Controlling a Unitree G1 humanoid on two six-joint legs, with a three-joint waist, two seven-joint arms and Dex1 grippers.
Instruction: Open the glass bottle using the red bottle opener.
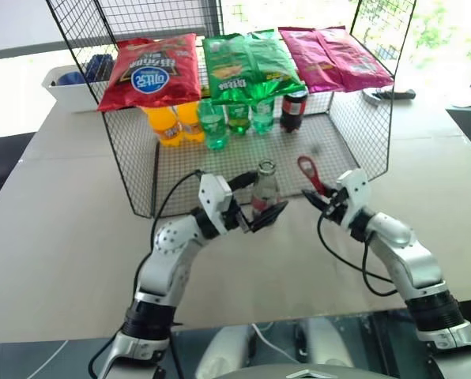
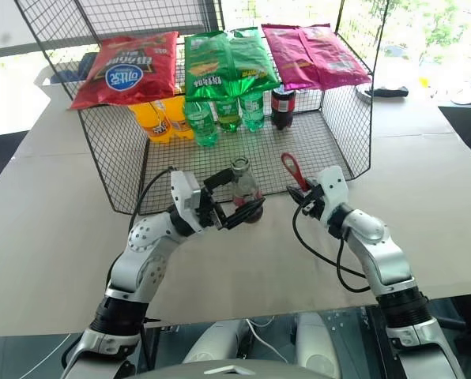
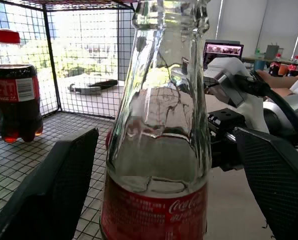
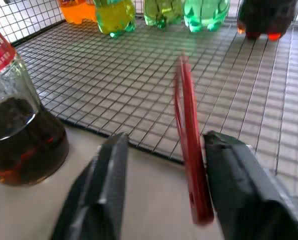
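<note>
Glass bottle and opener at the wire rack's front edge.
Drink bottles (image 1: 216, 120) line the rack's (image 1: 141, 185) back edge under chip bags (image 1: 251, 63). The left gripper (image 1: 255, 207), released, flanks the glass bottle (image 1: 265, 188); the red bottle opener (image 4: 191, 165) sits between the right gripper's (image 4: 164, 192) parted fingers, seemingly touching one.

Left gripper (image 1: 259, 215) reaches forward with bent elbow, fingers (image 3: 49, 195) spread wide apart. Right gripper (image 1: 318, 199) points forward and leftward, its fingers (image 4: 101, 190) parted, forearm angled inward.
</note>
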